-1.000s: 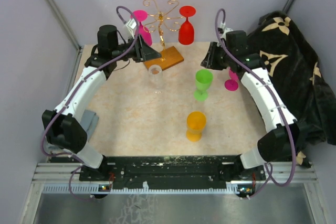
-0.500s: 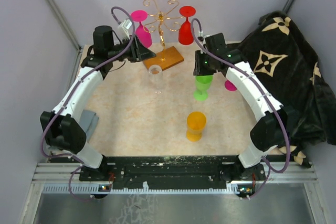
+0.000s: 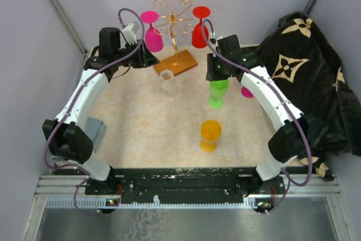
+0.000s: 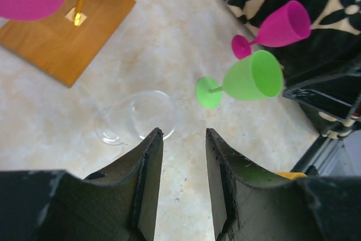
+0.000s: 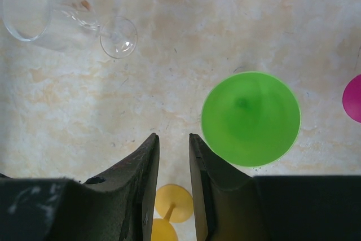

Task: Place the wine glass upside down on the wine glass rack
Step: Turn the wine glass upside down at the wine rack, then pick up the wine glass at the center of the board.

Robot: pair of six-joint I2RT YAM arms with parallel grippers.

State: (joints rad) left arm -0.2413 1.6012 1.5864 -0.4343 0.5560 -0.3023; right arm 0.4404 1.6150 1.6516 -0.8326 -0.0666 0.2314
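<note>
The gold wire wine glass rack stands on its wooden base at the back, with a pink glass and a red glass hanging upside down from it. A clear wine glass stands upright just in front of the base. A green glass, a yellow glass and a magenta glass also stand on the table. My left gripper is open and empty, left of the base and above the clear glass. My right gripper is open and empty, just left of the green glass.
A black cloth with a beige flower pattern is heaped at the right edge, behind the right arm. A grey object lies by the left arm. The magenta glass stands close to the cloth.
My right arm has swung left from beside the magenta glass to above the green glass. My left gripper has drawn back to the left, away from the rack's base.
</note>
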